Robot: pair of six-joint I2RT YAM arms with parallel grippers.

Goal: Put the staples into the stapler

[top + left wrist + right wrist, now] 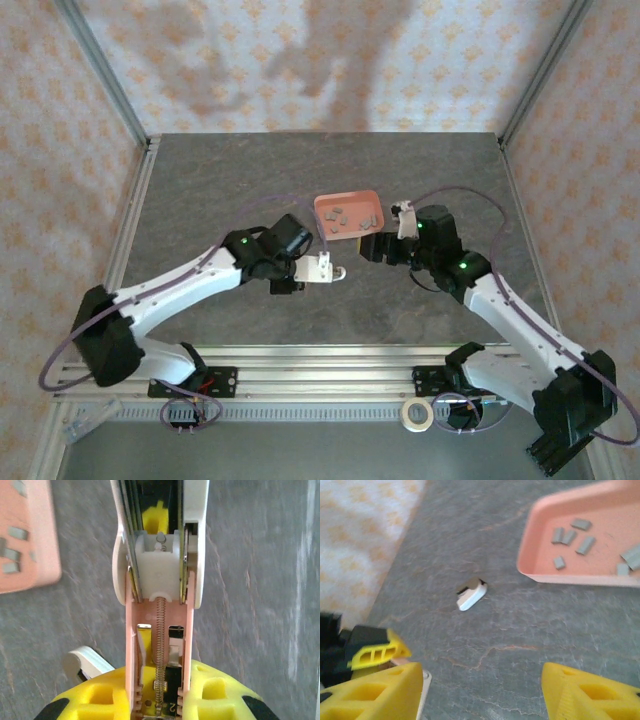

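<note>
**Item 1: the stapler** (160, 575)
- Held by the left gripper (159, 697), clamped tight on its rear end between yellow pads.
- Sits about the middle of the tabletop (200, 200), just on the near side of the tray (555, 576).
- Long axis runs roughly left to right in the top view, with the free end toward the right arm.
- Hinged open: channel, spring and white pusher face up at the left wrist camera.

**Item 2: the staples** (584, 544)
- Several grey strips lie loose in the salmon tray at mixed angles.
- The tray rests a little toward the far edge from centre.

**Item 3: the right gripper** (480, 695)
- Jaws stand wide, with nothing between them.
- Stands just beside the tray's near right corner.
- In its wrist view the staples lie ahead and to the right.
- Judged the nearer arm to the staples, so the pick would fall to it, with a short carry left to the open channel.

**Item 4: small white piece** (471, 594)
- Lies on bare tabletop left of the tray; I cannot tell what it is.

**Arms**
- Both reach in from the near corners with elbows bent, the wrists converging at centre.
</note>
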